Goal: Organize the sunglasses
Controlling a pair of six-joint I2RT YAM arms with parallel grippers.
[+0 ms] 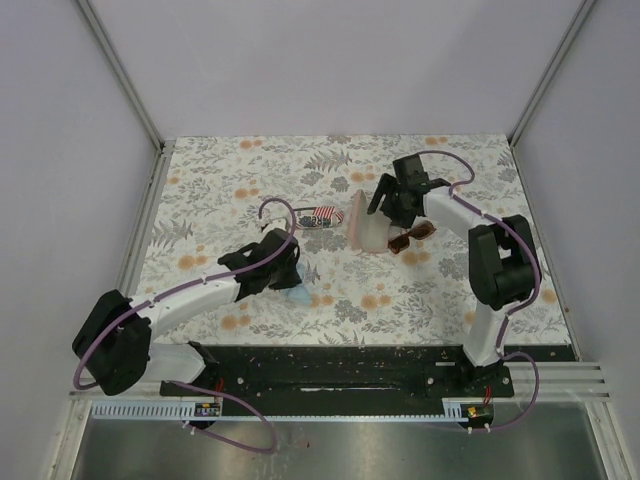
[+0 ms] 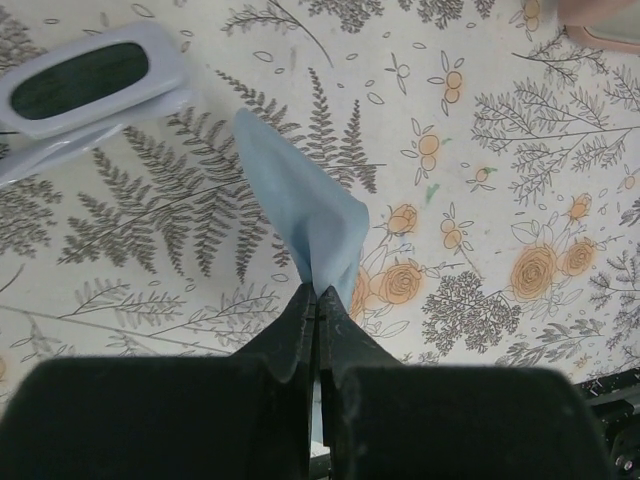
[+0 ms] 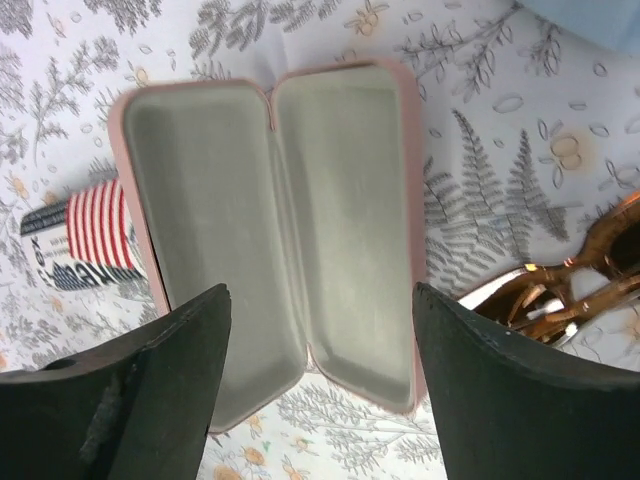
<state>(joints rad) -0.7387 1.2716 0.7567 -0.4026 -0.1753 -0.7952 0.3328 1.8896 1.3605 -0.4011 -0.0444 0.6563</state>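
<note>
- Sunglasses with the glossy reddish-brown frame [image 3: 560, 290] lie on the floral table [image 1: 230, 165], just beside one long edge of the open pink case [image 3: 270, 230]. The pale silvery pair [image 2: 85, 85] lies near my left gripper [image 2: 318, 300], apart from the cloth.
- My right gripper [image 3: 320, 300] stands wide and holds nothing, poised over the case's lining.
- My left gripper is pinched tight on a corner of a blue cloth [image 2: 300, 215].
- Both pairs look light and stiff, with slick frames and thin arms that could bend. I would pinch across the bridge or the frame front, and keep off the lenses.
- The brown pair sits so near the case wall that a finger has little room on that side, so I judge the open table on its other side the better approach.
- A flag-printed case [image 3: 90, 235] crowds the pink case's opposite edge.
</note>
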